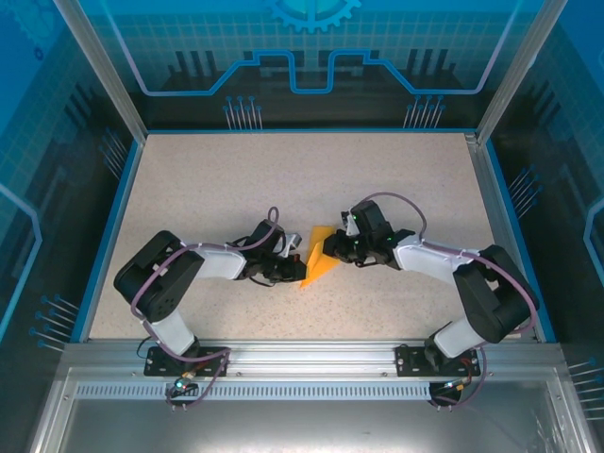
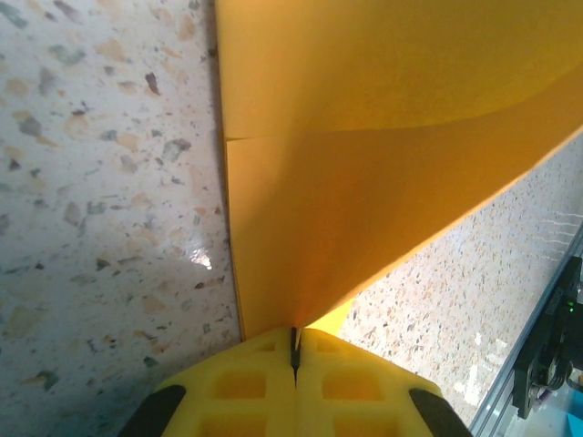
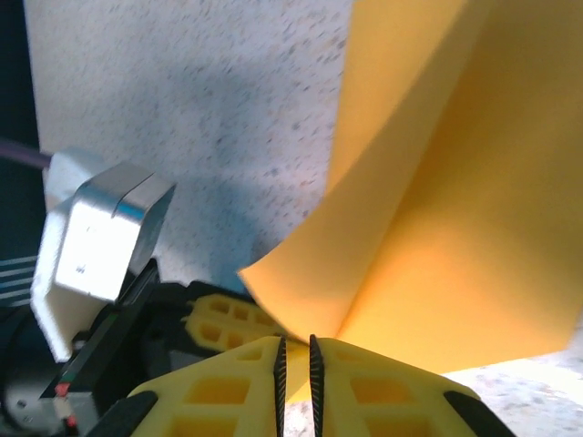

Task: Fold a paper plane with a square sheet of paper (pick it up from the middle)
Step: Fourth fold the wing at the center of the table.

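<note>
Near the middle of the speckled table point(image 1: 236, 179), a little toward its near edge, the left gripper point(image 1: 294, 270) is clamped on the left side of the orange-yellow sheet of paper point(image 1: 319, 257). In the left wrist view its yellow fingers point(image 2: 246, 387) meet, with a narrow end of the layered, creased sheet point(image 2: 364, 137) pinched between them. Just to the right, the right gripper point(image 1: 330, 248) is next to the sheet's opposite side. Its fingers point(image 3: 364, 396) are nearly together near the curled paper point(image 3: 455, 228).
</note>
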`<state>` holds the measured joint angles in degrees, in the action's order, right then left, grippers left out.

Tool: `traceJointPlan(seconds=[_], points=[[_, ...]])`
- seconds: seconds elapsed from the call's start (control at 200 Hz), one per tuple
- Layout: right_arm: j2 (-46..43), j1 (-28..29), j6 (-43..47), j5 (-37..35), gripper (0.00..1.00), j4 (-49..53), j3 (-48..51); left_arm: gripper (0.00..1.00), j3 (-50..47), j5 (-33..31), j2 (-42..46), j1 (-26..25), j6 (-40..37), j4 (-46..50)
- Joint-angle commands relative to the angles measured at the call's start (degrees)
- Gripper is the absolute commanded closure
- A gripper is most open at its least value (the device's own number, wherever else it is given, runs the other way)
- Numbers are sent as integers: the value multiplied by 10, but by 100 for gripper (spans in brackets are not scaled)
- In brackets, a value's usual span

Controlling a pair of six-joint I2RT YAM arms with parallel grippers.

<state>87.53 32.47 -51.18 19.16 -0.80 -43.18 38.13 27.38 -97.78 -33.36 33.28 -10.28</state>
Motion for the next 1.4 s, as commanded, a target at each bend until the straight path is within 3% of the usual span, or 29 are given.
traceJointPlan(seconds=[0.0, 0.365, 0.575, 0.97, 1.175, 1.395], points=[[18, 25, 4, 38, 83, -35, -9, 98, 12, 13, -13, 4, 7, -1], [83, -1, -22, 14, 84, -45, -34, 94, 19, 20, -13, 4, -5, 17], [92, -7, -13, 11, 84, -35, -37, 82, 27, 23, -5, 5, -14, 21], [106, -10, -8, 21, 84, -28, -44, 75, 18, 10, 27, 4, 6, -16], [108, -11, -7, 26, 84, -29, -46, 78, 27, 11, 12, 4, 7, -10], [109, -12, -7, 25, 84, -27, -47, 95, 18, -6, 4, 5, 18, -11]])
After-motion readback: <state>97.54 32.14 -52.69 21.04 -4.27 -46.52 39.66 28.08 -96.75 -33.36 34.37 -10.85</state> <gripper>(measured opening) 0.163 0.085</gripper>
